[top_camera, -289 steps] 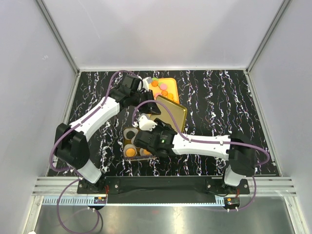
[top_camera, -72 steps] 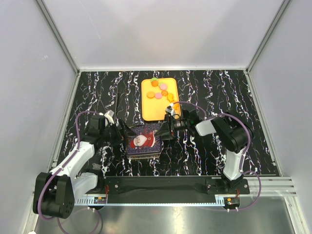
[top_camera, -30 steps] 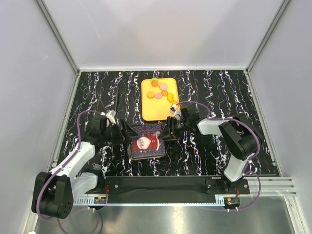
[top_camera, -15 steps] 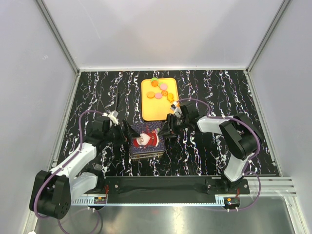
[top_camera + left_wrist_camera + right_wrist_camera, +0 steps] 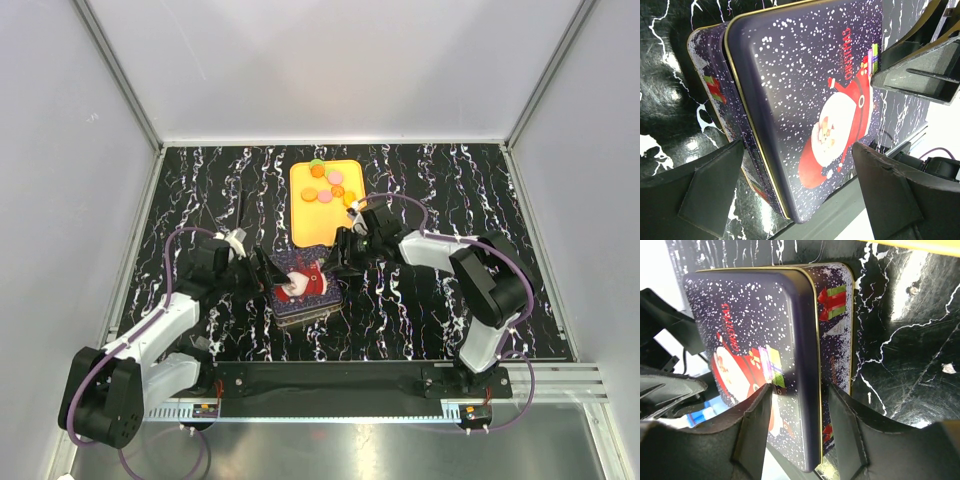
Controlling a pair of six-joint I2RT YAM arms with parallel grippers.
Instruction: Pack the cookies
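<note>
Tin point(image 5: 303, 290) with Santa lid stood on tabletop point(image 5: 450, 200), near centre. Lid on, contents hidden. Cookies point(image 5: 327, 186) lay on yellow tray point(image 5: 318, 225) just beyond tin, far centre; too small to count surely. Left pincer point(image 5: 265, 278) at tin's left side, fingers spread wide, gripping nothing. Right pincer point(image 5: 345, 258) at tin's far right corner, fingers half apart astride lid edge; could not tell whether it gripped. Wrist views cut tin off at near end.

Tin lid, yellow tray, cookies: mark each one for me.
tin lid point(image 5: 805, 100), left wrist view, on its snowy top face.
yellow tray point(image 5: 318, 228), top external view, on its bare near half.
cookies point(image 5: 317, 171), top external view, on one orange disc.
</note>
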